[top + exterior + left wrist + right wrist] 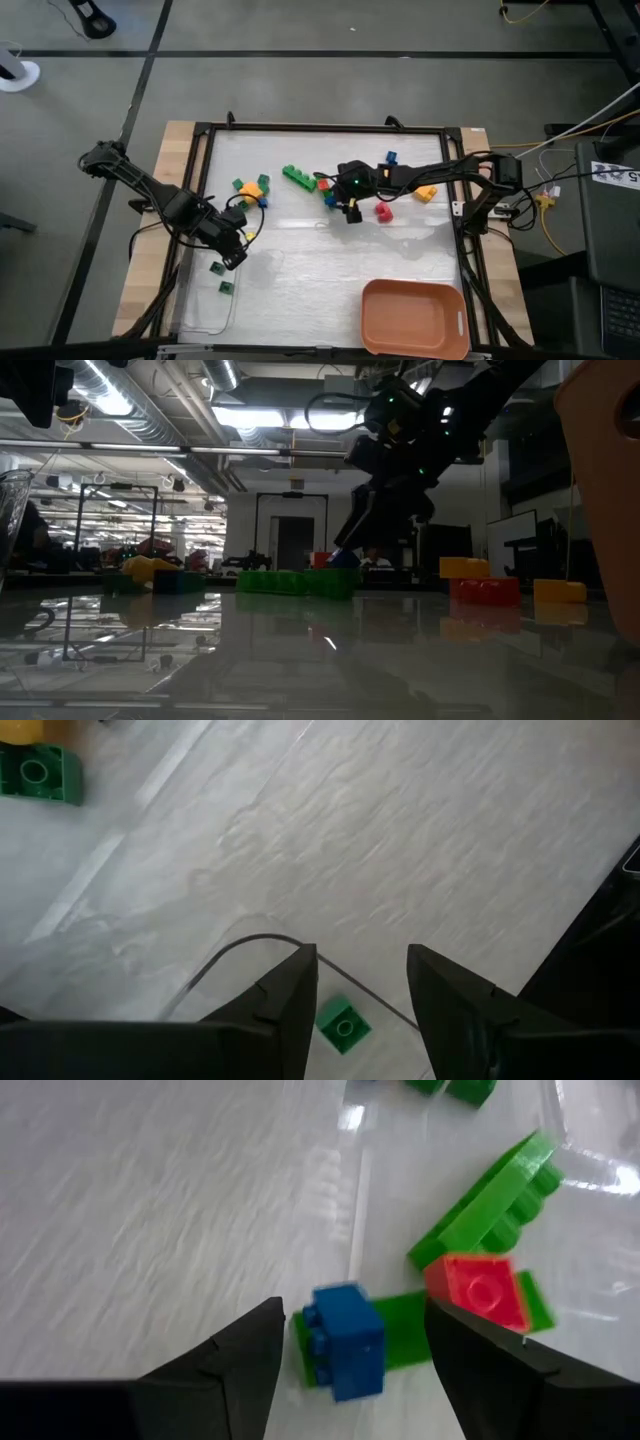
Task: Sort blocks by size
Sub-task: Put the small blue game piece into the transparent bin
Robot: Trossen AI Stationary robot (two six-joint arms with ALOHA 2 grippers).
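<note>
Studded blocks lie scattered on the white table. My right gripper (350, 207) (355, 1380) is open and slants down over the middle group. Its fingers stand on either side of a small blue block (345, 1342) without touching it. The blue block sits on a flat green piece (400, 1342), beside a red block (480, 1288) and a tilted long green block (490, 1205). My left gripper (237, 257) (360, 1010) hangs open above the table's left part. Below its gap a small green block (343, 1025) lies in the clear tray. A second small green block (226, 287) lies nearer the front.
An orange bin (415, 318) stands at the front right. A clear tray (205, 310) sits at the front left. A yellow, green and blue cluster (251, 188) lies at the left. A red block (383, 211), a yellow block (425, 193) and a blue block (391, 157) lie to the right.
</note>
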